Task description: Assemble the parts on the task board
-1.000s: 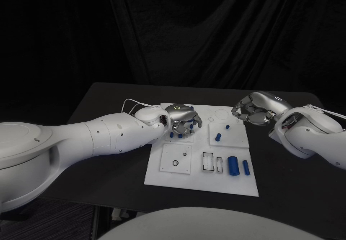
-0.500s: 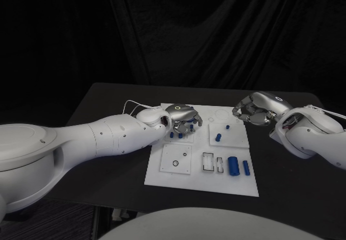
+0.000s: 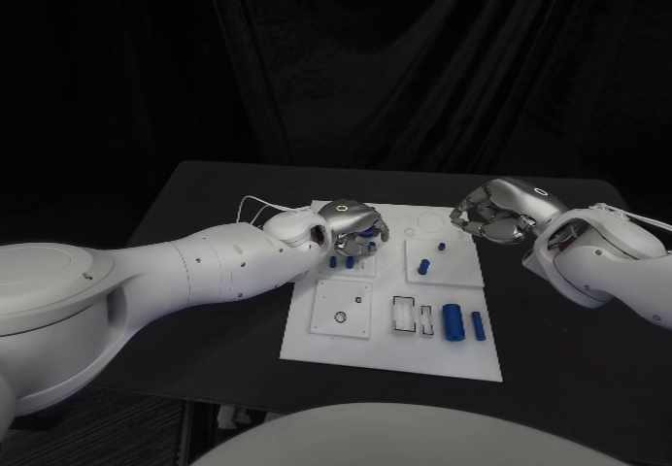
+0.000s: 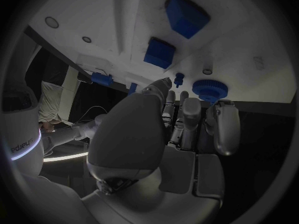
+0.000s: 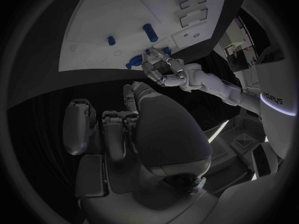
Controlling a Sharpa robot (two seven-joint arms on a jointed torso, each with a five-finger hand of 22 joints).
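— Hovering over the far left of the task board (image 3: 392,335), your left hand (image 3: 353,226) is curling its fingers above a blue gear (image 4: 210,89); whether it's gripping, I can't tell.
— And your right hand (image 3: 493,216)?
— It's hanging off the board's far right corner, fingers curled, holding nothing. Two blue cylinders (image 3: 453,321) are lying near the board's front edge.

One white task board (image 3: 395,340) on one black tabletop (image 3: 224,301). Two silver hands: left hand (image 3: 351,225), right hand (image 3: 491,214). At least six blue parts (image 3: 453,322) visible on the board; exact number unclear.
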